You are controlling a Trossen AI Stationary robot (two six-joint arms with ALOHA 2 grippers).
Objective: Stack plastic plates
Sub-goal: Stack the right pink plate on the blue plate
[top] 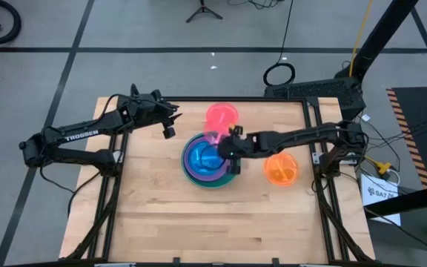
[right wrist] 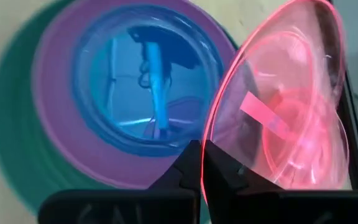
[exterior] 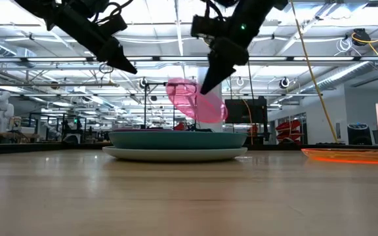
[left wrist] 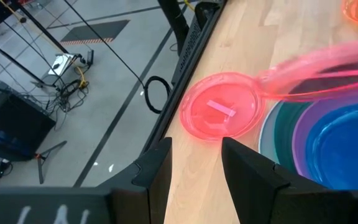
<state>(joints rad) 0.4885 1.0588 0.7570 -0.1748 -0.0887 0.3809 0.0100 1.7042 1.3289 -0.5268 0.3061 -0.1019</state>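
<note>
glossy translucent plastic plates, wooden table

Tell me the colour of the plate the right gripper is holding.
Translucent pink plate, shown best in the right wrist view.

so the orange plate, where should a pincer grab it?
Probably by its rim. The orange plate lies flat on the table, so only the thin raised edge offers a pinch. It sits apart from the stack, nearest the right arm. Come from above on the right side, one finger inside the rim, one outside.
</note>
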